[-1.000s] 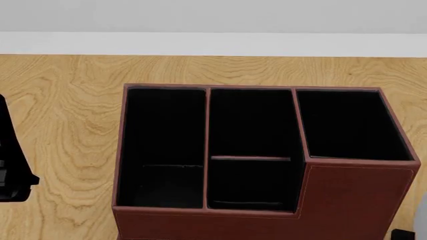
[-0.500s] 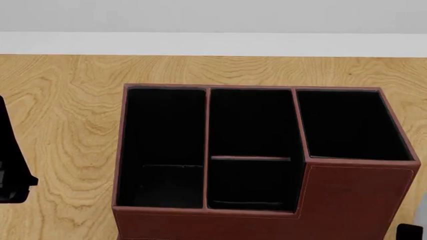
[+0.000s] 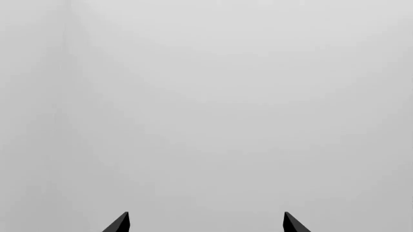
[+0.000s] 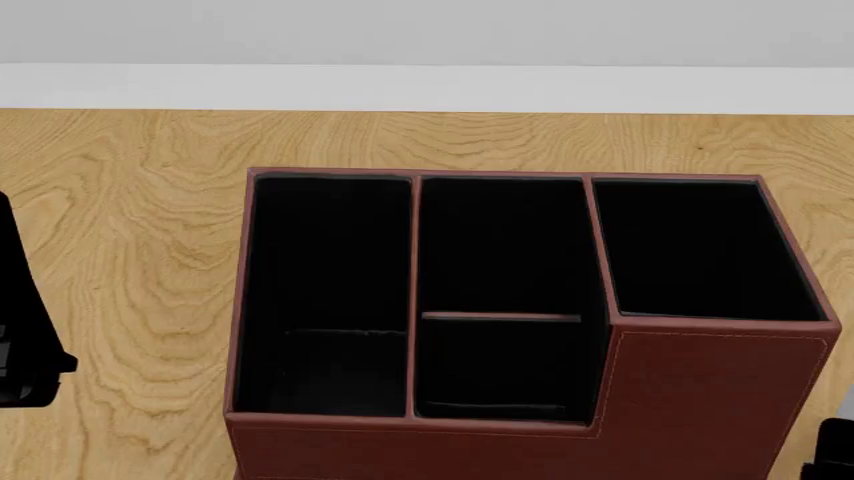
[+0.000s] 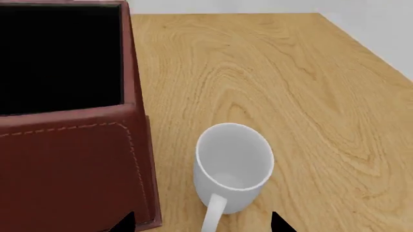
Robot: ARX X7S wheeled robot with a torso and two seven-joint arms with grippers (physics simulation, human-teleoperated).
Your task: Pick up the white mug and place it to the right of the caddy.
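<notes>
Right gripper hovering over the white mug beside the caddy

The table (image 5: 310, 96) is offering open room beyond the caddy (image 5: 71, 159); the white mug (image 5: 233, 166) is standing upright just beside its tall corner wall. Both the right gripper (image 5: 203, 223) and left gripper (image 3: 205, 223) are showing spread tips. Risk: a finger striking the caddy wall, or the handle twisting.
</notes>
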